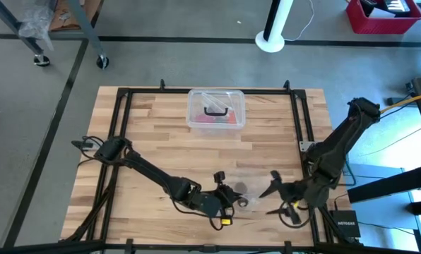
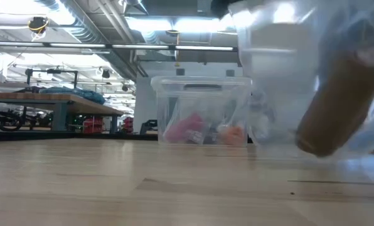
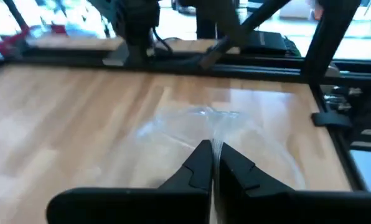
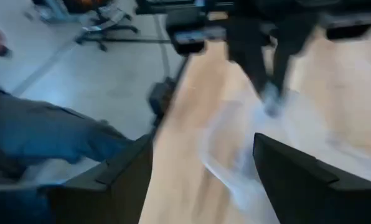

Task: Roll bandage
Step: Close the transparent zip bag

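The wooden table (image 1: 161,141) is taking up most of the floor here, with a black frame running along its edges. Both dark arms are reaching in toward the near edge, the left one stretching from the left side, the right one bending in from the right.

Toward the far side of the table, near the middle, a clear plastic box (image 1: 216,109) with a black handle is sitting, with red and orange items showing through its wall in the low view.

Near the front edge, between the two grippers, a clear plastic bag (image 3: 223,134) is hanging from the left one above the wood. In the low view a brown roll, the bandage (image 2: 341,103), is showing tilted inside that clear bag (image 2: 300,75), close to the camera.

The left gripper (image 1: 233,200) is sitting with its fingers (image 3: 201,165) pressed together, pinching a fold of the bag's film. The right gripper (image 1: 275,192) is standing just beside the bag with its fingers (image 4: 297,174) spread wide, holding nothing.
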